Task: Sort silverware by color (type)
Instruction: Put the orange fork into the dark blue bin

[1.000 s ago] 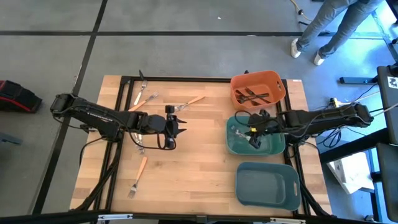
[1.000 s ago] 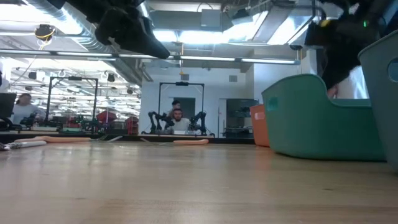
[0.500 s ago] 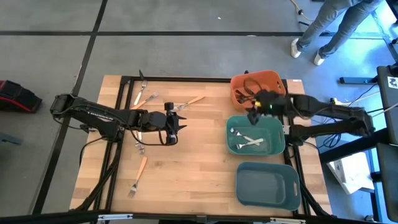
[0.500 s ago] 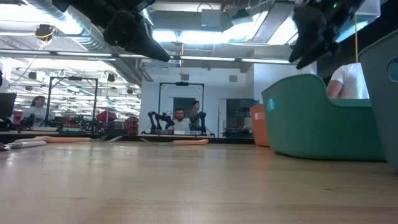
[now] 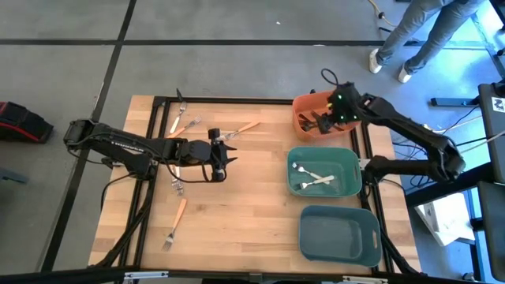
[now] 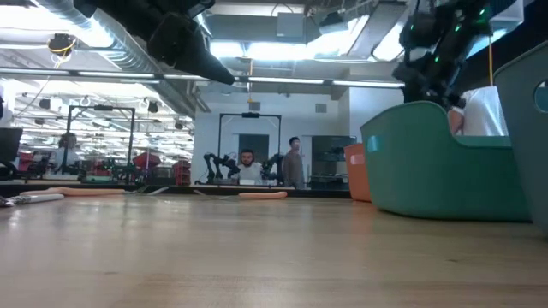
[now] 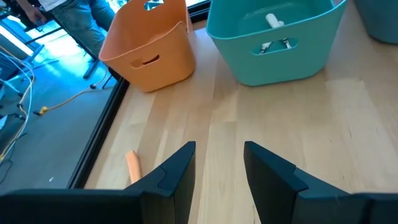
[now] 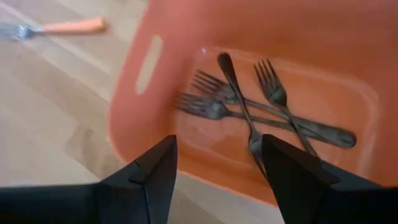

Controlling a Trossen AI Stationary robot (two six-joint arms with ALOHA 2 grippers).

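From above, the right pincer (image 5: 334, 115) has left the teal bin (image 5: 349, 188), where two silver forks (image 5: 314, 177) now lie, and hangs over the orange bin (image 5: 301, 105); orange-handled forks (image 5: 177, 219) wait on the table (image 5: 245, 213). Low down, the left pincer (image 6: 195, 53) hovers. Its wrist view shows fingers (image 7: 180, 171) parted, empty. The right wrist view shows fingers (image 8: 158, 168) spread above dark forks (image 8: 249, 112), holding nothing.

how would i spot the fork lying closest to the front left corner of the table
Start in the high view at the wooden table and go to its left side, below the left arm. Two forks, only the lower with an orange-tan handle, lie there end to end; the target fork is the lower one, nearest the table's bottom edge, well apart from the cluster near the top.
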